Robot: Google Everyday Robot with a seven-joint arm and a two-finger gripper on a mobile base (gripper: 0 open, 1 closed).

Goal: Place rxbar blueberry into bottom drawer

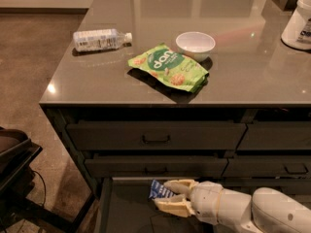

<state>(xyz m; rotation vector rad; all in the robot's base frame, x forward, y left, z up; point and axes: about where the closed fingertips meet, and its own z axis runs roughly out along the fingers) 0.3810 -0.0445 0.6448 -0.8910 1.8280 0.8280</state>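
gripper [164, 194] clamped on rxbar blueberry [156, 189], extended from the right, low over the back-middle floor of open bottom drawer [127, 210]. delivery nearly done by the look; left: setting down, letting go.

Counts — counter [97, 84]: 1 bottle [99, 39], 1 green pouch [168, 68], 1 bowl [195, 42], 1 white tub [299, 23]. Below: 4 upper drawer fronts [155, 136], 1 bottom drawer [124, 210]. 1 tool [163, 194] over that drawer — gripping 1 rxbar blueberry [157, 189].
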